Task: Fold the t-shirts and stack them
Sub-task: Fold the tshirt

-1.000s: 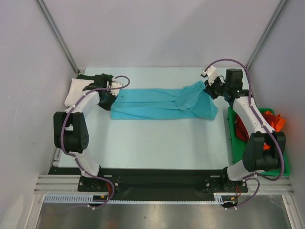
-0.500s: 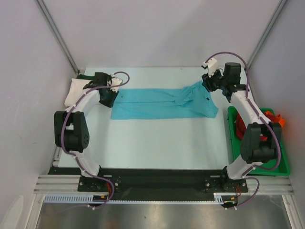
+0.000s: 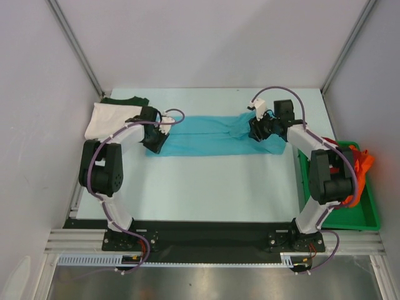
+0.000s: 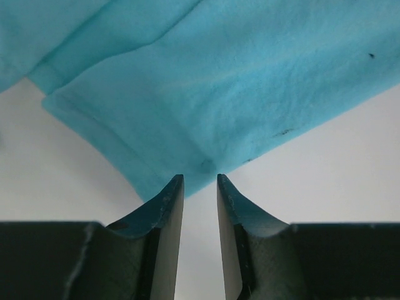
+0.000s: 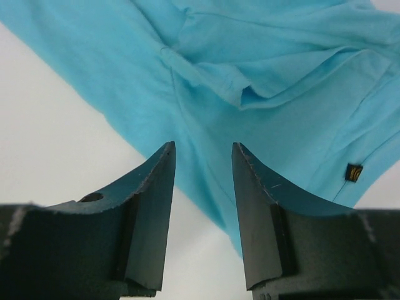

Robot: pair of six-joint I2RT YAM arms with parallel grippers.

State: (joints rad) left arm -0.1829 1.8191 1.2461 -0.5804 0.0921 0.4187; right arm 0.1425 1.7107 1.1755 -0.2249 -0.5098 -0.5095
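**Both pincers open at the ends of the turquoise shirt**

We see a turquoise short-sleeved cloth t-shirt (image 3: 212, 135) lying on the pale counter (image 3: 206, 187) as a long band, with creases running along its length. We place everything else by this shirt.

At its left end sits the left pincer (image 4: 200, 178). Its two dark fingers stand a narrow gap apart with only bare counter between them. The shirt's corner lies just ahead of the fingertips, not between them, so this pincer is open and holds nothing.

Over the shirt's right end, where the cloth is rumpled into overlapping folds, hangs the right pincer (image 5: 203, 147). Its fingers stand wider apart, and turquoise cloth shows below the gap. We see nothing clamped between them, so it too is open. A small dark label (image 5: 354, 172) sits near the shirt's edge on that side.

Left of the turquoise shirt lies a white cloth t-shirt (image 3: 107, 120), with a dark green cloth t-shirt (image 3: 125, 100) showing just beyond it and touching it. Right of the turquoise shirt, a flat green plastic tray (image 3: 369, 215) holds a bunched orange cloth t-shirt (image 3: 364, 164), partly hidden behind the right arm.
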